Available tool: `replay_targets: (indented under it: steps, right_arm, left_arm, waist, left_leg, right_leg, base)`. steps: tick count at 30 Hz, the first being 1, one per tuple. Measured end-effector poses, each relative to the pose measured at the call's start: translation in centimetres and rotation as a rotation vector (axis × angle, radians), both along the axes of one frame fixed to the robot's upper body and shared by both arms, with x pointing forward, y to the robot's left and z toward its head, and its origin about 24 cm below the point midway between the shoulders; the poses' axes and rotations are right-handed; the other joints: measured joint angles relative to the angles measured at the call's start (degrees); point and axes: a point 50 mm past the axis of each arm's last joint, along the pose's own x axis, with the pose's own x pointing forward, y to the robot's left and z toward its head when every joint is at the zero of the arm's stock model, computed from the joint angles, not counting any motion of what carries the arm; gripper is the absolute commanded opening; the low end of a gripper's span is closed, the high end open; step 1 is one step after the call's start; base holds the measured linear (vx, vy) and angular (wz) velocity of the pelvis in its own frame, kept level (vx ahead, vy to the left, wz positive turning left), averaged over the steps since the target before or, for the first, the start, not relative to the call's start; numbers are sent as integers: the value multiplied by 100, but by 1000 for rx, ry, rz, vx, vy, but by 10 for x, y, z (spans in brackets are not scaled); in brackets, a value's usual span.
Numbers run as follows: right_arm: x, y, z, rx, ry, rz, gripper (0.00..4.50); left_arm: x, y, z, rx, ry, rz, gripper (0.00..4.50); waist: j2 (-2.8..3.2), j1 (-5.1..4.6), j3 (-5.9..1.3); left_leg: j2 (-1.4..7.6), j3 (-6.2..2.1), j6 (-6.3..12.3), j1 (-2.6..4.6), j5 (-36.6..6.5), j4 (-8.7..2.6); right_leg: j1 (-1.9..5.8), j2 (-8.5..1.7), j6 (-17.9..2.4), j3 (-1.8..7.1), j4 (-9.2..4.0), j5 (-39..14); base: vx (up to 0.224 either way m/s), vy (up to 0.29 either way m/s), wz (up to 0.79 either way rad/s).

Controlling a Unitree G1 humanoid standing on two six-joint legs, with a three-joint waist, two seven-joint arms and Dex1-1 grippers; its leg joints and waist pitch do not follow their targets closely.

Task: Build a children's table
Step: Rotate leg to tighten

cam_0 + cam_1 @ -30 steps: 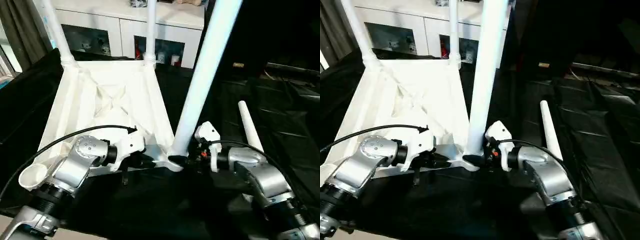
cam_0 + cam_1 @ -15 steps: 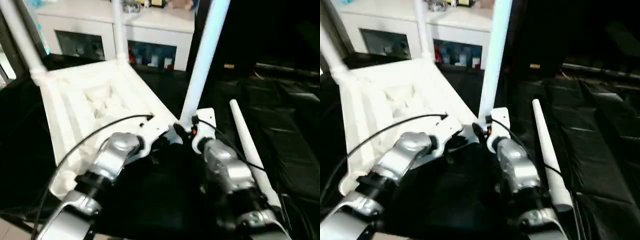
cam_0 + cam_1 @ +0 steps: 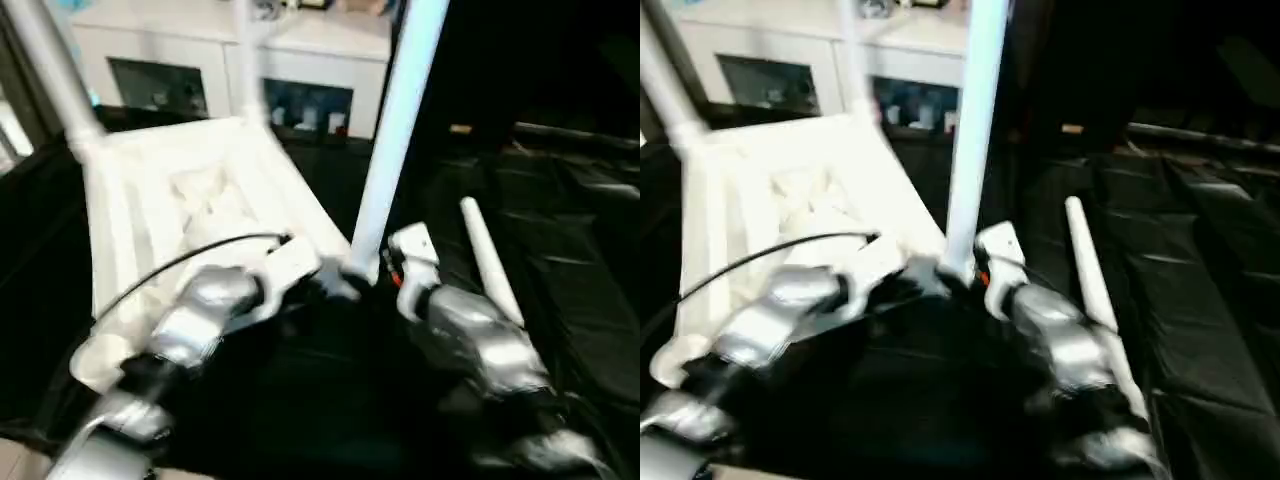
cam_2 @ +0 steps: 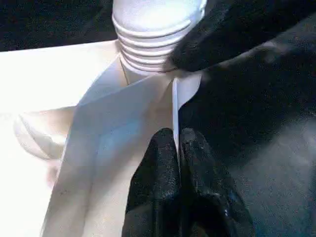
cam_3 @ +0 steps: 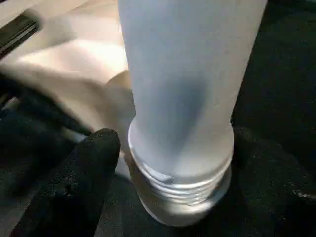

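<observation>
While its two black fingers (image 4: 165,163) are pinched together on the thin raised rim of the tabletop (image 3: 200,200), the left gripper (image 4: 177,148) seems placed to brace the near corner so the slab cannot twist or slide. Just beyond that pinch, the threaded base of a leg (image 5: 187,94) sits in the corner socket (image 4: 148,54), with a few thread ridges showing above it, so I judge the leg not yet fully screwed home. The right gripper (image 5: 173,163) stands with its fingers spread on either side of that base; one finger lies close beside the threads, but whether either presses the leg I cannot tell, so it looks like a stance for taking a turning grip. That leg rises steeply from the near right corner, its long axis close to upright with a slight lean. Two more legs (image 3: 50,70) stand at the far corners, and the tabletop lies ribbed underside up on the black cloth (image 3: 580,250), its length running away from the robot. A fourth leg (image 3: 485,260) lies loose on the cloth beside the right arm, pointing away from the robot.
</observation>
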Motion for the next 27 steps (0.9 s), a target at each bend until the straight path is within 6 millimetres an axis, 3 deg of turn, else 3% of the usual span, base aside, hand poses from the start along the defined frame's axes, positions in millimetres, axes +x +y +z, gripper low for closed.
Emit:
replay_targets:
  steps: [4,11,19,27]
  right_arm:
    - [-11,-7,5,-28,8,138,373]
    - [-16,-1,11,-5,14,242,373]
    - [-18,-2,9,-9,33,260,296]
    - [-18,-2,9,-10,34,262,268]
  left_arm:
    - [-10,11,1,-5,38,-69,0]
    - [-21,14,3,-16,67,-152,0]
    - [-23,16,3,-16,75,-160,0]
    - [-23,17,3,-16,78,-162,0]
  waist:
    - [-1,23,0]
    - [-1,93,0]
    - [-2,84,0]
    - [-2,86,0]
  left_leg:
    - [3,17,0,-4,0,4]
    - [21,52,1,-10,0,5]
    - [30,64,1,-8,0,8]
    - [31,66,1,-8,0,16]
  right_leg:
    - [1,-3,1,6,-23,0]
    - [-3,-4,0,7,-33,-5]
    - [-4,-3,1,9,-31,-5]
    - [-3,-3,2,10,-29,-5]
  base:
    - [0,0,0]
    - [0,0,0]
    - [0,0,0]
    - [0,0,0]
